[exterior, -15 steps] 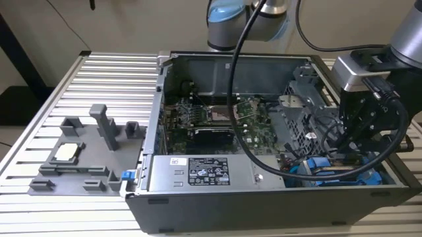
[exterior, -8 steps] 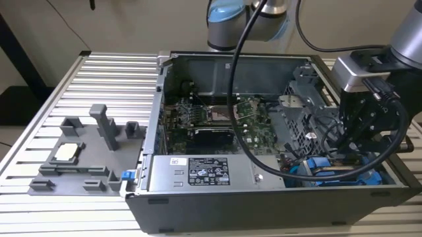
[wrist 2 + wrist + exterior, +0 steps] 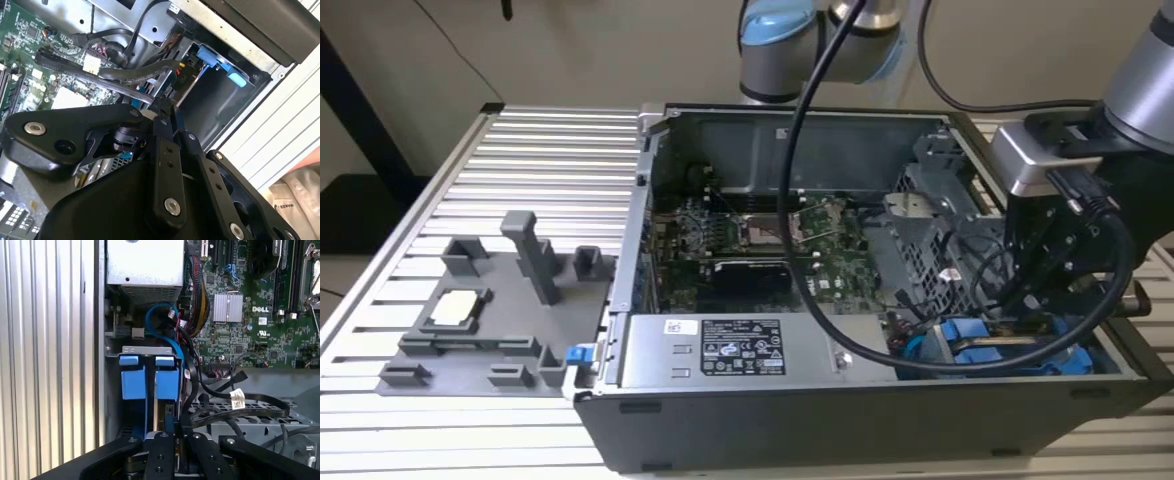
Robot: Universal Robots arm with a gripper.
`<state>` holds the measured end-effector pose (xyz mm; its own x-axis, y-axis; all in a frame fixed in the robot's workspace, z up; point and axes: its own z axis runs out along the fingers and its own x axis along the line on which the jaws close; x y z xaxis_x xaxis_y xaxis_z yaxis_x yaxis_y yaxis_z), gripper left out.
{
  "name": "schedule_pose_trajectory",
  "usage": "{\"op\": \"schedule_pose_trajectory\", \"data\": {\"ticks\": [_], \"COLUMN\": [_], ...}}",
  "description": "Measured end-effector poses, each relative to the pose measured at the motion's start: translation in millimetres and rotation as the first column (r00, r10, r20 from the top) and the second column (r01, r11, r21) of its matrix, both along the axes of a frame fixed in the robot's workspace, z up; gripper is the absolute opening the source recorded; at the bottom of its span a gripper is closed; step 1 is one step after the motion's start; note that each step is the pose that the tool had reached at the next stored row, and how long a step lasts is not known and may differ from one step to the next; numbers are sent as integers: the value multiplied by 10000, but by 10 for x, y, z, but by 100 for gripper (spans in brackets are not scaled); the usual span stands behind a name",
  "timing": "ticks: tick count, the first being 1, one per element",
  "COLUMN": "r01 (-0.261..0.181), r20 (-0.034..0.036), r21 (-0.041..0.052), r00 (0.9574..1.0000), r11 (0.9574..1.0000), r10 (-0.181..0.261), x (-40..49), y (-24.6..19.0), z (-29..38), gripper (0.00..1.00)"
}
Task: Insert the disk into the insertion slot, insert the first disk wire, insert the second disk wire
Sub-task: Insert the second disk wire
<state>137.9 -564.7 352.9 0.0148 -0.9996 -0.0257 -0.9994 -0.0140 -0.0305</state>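
An open computer case (image 3: 761, 400) sits on a ribbed metal table (image 3: 547, 170), its green motherboard (image 3: 761, 235) exposed and a silver labelled power-supply box (image 3: 727, 350) along the near wall. To the exterior view's left of the case stands a grey fixture (image 3: 494, 320) holding a small pale part. The arm reaches down into the case at the exterior view's right, beside the grey perforated drive cage (image 3: 941, 230).

In the first wrist view, 2 blue carrier fronts stand side by side in the insertion slot (image 3: 150, 351), and the disk (image 3: 167, 382) is the one directly above the gripper (image 3: 170, 432), seated upright in the bay. A blue cable (image 3: 162, 325) loops above the carriers, and black wires (image 3: 220, 390) with a white tag lie beside them over the cage.

The claw's black fingers (image 3: 161, 450) stand nearly together just at the disk's lower edge; I cannot tell whether they pinch anything.
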Motion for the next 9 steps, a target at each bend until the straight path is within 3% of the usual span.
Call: {"op": "schedule_pose_trajectory", "data": {"ticks": [9], "r01": [241], "r20": [8], "r21": [-1], "r00": [9997], "r11": [9997], "r10": [-241], "x": [49], "y": [-3], "z": [-44], "gripper": [16]}}
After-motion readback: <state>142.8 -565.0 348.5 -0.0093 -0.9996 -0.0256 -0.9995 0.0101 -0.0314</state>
